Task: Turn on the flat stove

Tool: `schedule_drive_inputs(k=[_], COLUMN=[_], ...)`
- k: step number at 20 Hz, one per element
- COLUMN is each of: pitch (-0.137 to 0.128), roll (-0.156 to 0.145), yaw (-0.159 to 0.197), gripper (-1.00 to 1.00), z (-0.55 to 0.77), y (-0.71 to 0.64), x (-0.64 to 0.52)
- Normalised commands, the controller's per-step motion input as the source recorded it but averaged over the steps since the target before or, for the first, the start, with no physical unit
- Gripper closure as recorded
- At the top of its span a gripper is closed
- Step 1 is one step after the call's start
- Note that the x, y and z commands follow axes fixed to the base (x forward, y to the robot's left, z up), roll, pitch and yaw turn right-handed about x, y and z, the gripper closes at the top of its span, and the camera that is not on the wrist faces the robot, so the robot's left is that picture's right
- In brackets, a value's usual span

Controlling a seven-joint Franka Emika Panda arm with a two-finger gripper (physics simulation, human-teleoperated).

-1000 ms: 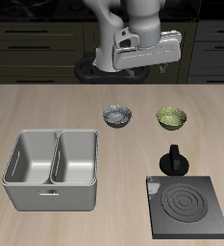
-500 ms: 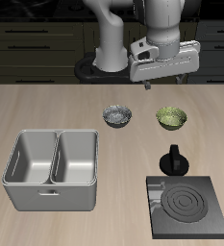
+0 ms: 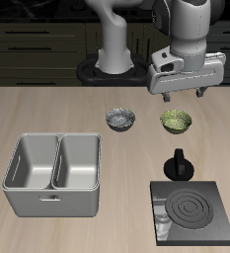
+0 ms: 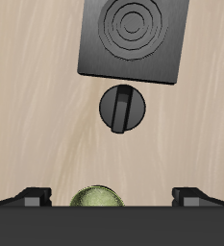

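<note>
The flat stove [image 3: 192, 211] is a dark grey square slab near the table's front edge, and its ring burner [image 3: 190, 209] is grey, not glowing. Its black ridged knob [image 3: 178, 164] stands just behind the slab. The wrist view also shows the stove [image 4: 135, 38] and the knob [image 4: 121, 108]. My gripper [image 3: 181, 96] hangs open and empty in the air above a green bowl [image 3: 177, 121], farther back than the knob and well apart from it. In the wrist view the gripper [image 4: 112, 197] is spread wide, with both fingertips [image 4: 35, 195] showing.
A grey double-basin metal tray [image 3: 54, 188] stands near the front edge, across the table from the stove. A small grey bowl [image 3: 120, 120] sits beside the green bowl [image 4: 94, 199] in mid-table. Dark cabinets and the robot's base stand behind the table.
The gripper has swung sideways and slightly down, from roughly midway between the two bowls to above the green bowl, closer to the stove's side. It stays open. Nothing on the table has moved.
</note>
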Motion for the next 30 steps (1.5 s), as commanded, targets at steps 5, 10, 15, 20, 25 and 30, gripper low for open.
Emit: schedule_drive_inputs(k=[5, 10, 15, 20, 25, 30], pitch=[0.019, 0.039, 0.023, -0.014, -0.018, -0.003], roll=[-0.055, -0.038, -0.059, -0.014, -0.010, -0.012], yaw=[0.006, -0.011, -0.005, -0.014, -0.013, -0.008], gripper=[-1.00, -1.00, -1.00, -1.00, -1.00, -1.00], z=[-0.03, -0.09, -0.12, -0.18, -0.15, -0.34], y=[0.15, 0.04, 0.05, 0.04, -0.01, -0.09], x=[0.33, 0.30, 0.27, -0.01, -0.07, 0.01])
